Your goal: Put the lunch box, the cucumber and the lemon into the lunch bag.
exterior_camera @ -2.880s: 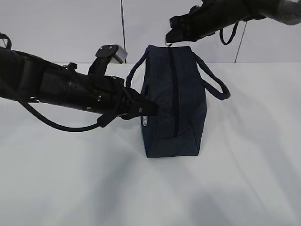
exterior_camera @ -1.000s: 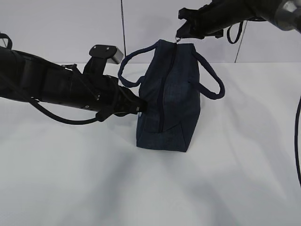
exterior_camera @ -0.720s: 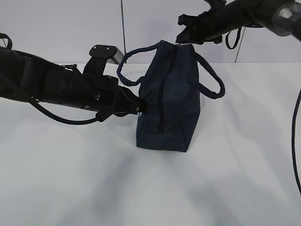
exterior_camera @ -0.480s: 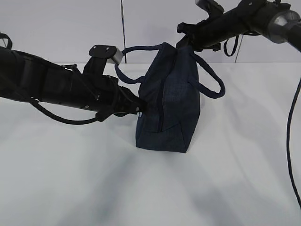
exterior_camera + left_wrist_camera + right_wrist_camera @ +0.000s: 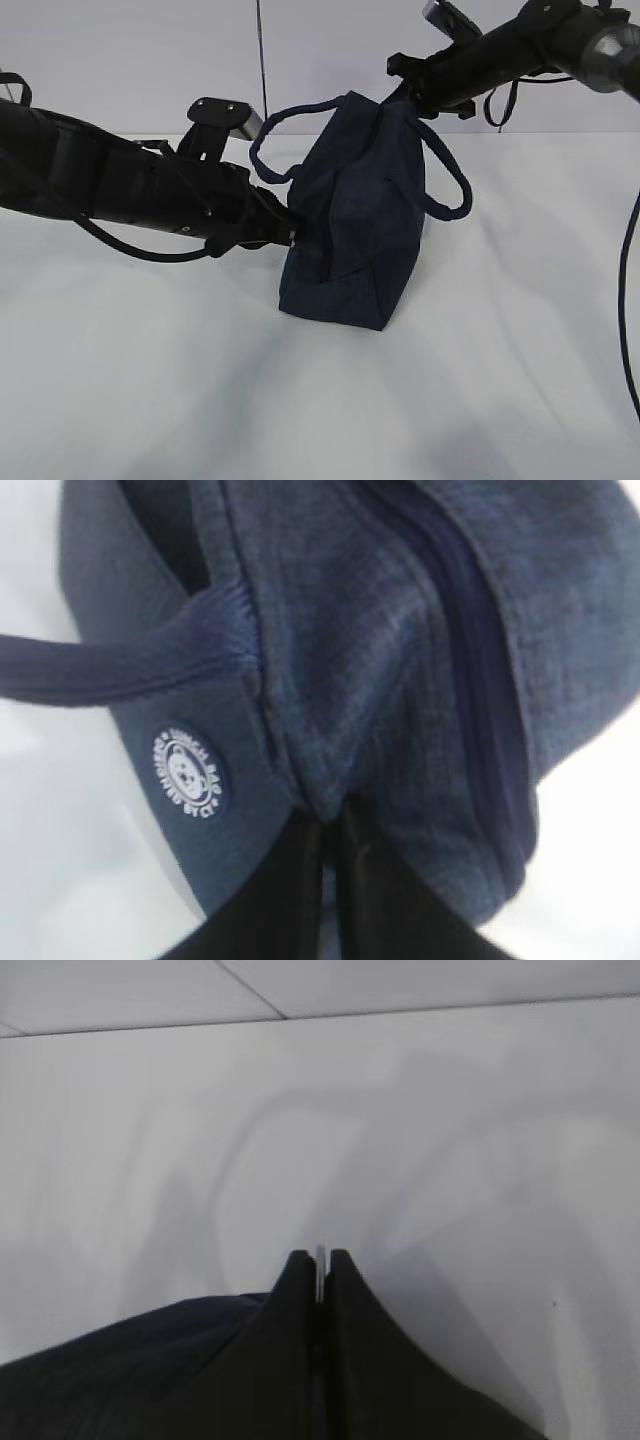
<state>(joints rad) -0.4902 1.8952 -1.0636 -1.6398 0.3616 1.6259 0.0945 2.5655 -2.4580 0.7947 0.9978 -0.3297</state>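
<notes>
The navy lunch bag [image 5: 360, 230] stands tilted on the white table, its top leaning right. My left gripper [image 5: 292, 235] is shut on a fold of fabric on the bag's left side, next to the zipper [image 5: 470, 680]; the left wrist view shows that pinch [image 5: 330, 815] close up. At the bag's far top end, my right gripper [image 5: 400, 85] is shut on the thin silver ring pull [image 5: 320, 1252]. Dark bag fabric [image 5: 120, 1370] lies below those jaws. The lunch box, the cucumber and the lemon are out of view.
The bag's two loop handles [image 5: 445, 170] [image 5: 275, 150] hang out to either side. A round white logo patch [image 5: 188, 773] sits near the left pinch. White table [image 5: 480, 380] surrounds the bag, with a pale wall [image 5: 150, 60] behind.
My right gripper has moved right and down with the ring pull. The bag leans further over and its base has slid a little left. My left gripper has moved a little left and turned.
</notes>
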